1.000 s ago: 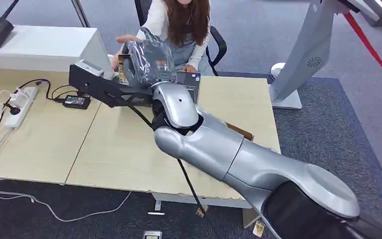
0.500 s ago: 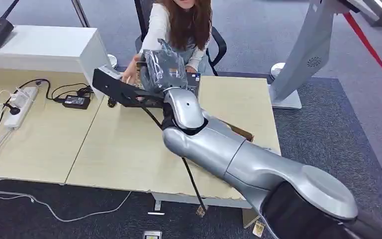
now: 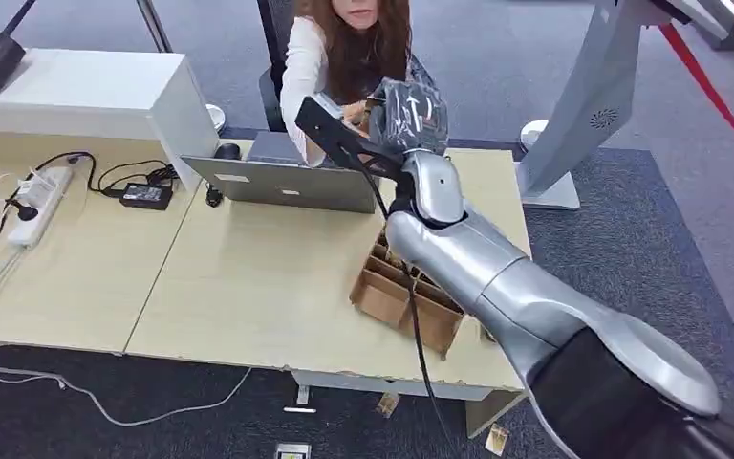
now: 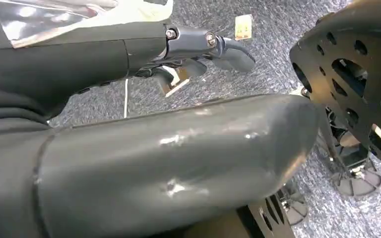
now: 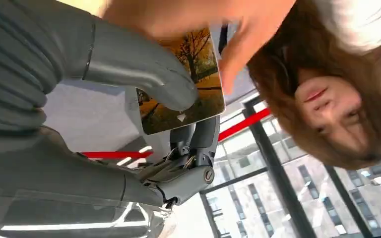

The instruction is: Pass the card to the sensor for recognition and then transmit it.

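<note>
My right hand (image 3: 407, 113), wrapped in clear plastic, is stretched over the far edge of the table (image 3: 239, 287) toward a seated person (image 3: 344, 43). In the right wrist view the right hand (image 5: 144, 69) pinches a card (image 5: 188, 94) printed with an autumn tree between its thumb and darker fingers (image 5: 198, 144). The person's hand (image 5: 238, 29) reaches to the card's far edge and touches it. My left hand (image 4: 154, 163) hangs low over the carpet, its fingers (image 4: 213, 44) loosely bent and holding nothing.
A grey laptop (image 3: 287, 182) stands open at the table's far side, facing the person. A cardboard box with compartments (image 3: 397, 296) sits under my right forearm. A power strip (image 3: 33, 196) and a black adapter (image 3: 146, 195) lie at the left. A white stand (image 3: 583, 105) rises at the right.
My right arm has swung right and farther out with the card, from above the laptop to in front of the person. The person's hand has followed and now touches the card.
</note>
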Controlling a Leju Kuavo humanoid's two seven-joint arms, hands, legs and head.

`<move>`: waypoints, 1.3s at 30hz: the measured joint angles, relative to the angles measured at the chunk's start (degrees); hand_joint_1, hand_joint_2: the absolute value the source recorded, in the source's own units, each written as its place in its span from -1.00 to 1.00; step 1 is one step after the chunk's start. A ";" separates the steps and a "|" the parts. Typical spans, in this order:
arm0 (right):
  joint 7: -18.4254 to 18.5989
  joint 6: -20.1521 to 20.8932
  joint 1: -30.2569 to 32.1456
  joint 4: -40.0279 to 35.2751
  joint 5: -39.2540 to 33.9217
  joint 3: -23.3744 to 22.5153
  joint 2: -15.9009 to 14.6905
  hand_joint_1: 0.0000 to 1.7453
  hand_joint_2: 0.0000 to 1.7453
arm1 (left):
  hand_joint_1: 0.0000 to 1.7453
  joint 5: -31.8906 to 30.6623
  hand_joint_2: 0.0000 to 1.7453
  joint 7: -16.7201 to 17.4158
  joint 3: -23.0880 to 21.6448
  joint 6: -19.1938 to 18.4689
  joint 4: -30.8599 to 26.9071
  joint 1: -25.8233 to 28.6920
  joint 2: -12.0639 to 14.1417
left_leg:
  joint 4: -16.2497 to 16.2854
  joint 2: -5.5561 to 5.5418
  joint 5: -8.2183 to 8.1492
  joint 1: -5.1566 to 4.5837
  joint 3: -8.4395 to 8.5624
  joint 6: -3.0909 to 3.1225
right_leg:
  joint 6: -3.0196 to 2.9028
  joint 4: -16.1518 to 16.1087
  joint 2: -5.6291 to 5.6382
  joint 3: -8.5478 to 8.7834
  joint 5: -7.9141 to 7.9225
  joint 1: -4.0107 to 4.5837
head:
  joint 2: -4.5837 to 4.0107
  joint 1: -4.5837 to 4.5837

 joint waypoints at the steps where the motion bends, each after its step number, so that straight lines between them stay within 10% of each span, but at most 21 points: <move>1: 0.00 -0.20 0.10 0.15 0.04 -0.48 -0.13 1.00 1.00 | -1.00 -0.02 -1.00 -0.02 0.02 0.00 0.00 0.00 0.00 | 0.00 0.00 0.00 0.00 0.00 0.00 | 0.00 0.00 0.00 0.00 0.00 0.00 | 0.00 0.00; 17: -2.32 -1.11 2.21 0.70 4.57 -6.23 -0.44 1.00 1.00 | -1.00 -0.79 -1.00 -0.04 0.09 0.66 -0.02 0.00 0.00 | 0.00 0.00 0.00 0.01 -0.02 0.00 | 0.00 0.00 0.00 0.00 0.00 0.01 | 0.00 0.00; 18: -2.99 -1.13 2.28 0.61 4.83 -6.66 -0.44 -0.46 1.00 | -1.00 -0.83 -1.00 -0.04 0.09 0.66 -0.02 0.00 0.00 | 0.00 0.00 0.00 0.01 -0.03 0.00 | 0.00 0.00 0.00 0.00 0.00 0.01 | 0.00 0.00; 19: -3.63 -1.27 2.37 0.50 4.79 -7.17 -0.41 -0.98 1.00 | -1.00 -0.92 -1.00 -0.04 0.09 0.66 -0.04 0.00 0.00 | 0.00 0.00 0.00 0.01 -0.03 0.00 | 0.00 0.00 0.00 0.00 0.00 0.01 | 0.00 0.00; 29: -20.12 -2.56 5.68 -6.32 -7.20 -15.00 -0.41 -1.00 1.00 | -1.00 -1.25 -1.00 0.09 0.17 0.83 -0.07 -0.01 0.00 | 0.00 0.00 0.00 0.01 0.00 0.00 | 0.00 0.00 0.00 0.01 0.00 0.02 | 0.00 0.00; 33: -27.49 1.68 9.64 -13.28 -19.56 -20.01 -1.40 -1.00 1.00 | -1.00 -2.82 -1.00 9.22 0.07 1.18 0.00 0.17 -0.42 | 0.00 -0.01 0.01 0.00 0.04 0.00 | 0.00 -0.01 0.00 0.03 0.00 0.01 | 0.00 0.02; 39: -35.11 8.86 17.45 -25.06 -37.98 -25.99 -2.82 -1.00 1.00 | -1.00 -1.92 -1.00 12.42 0.13 1.25 0.09 0.21 -0.46 | 0.00 0.08 -0.01 -0.02 0.09 0.00 | 0.00 -0.02 0.04 0.05 0.00 0.01 | 0.00 0.00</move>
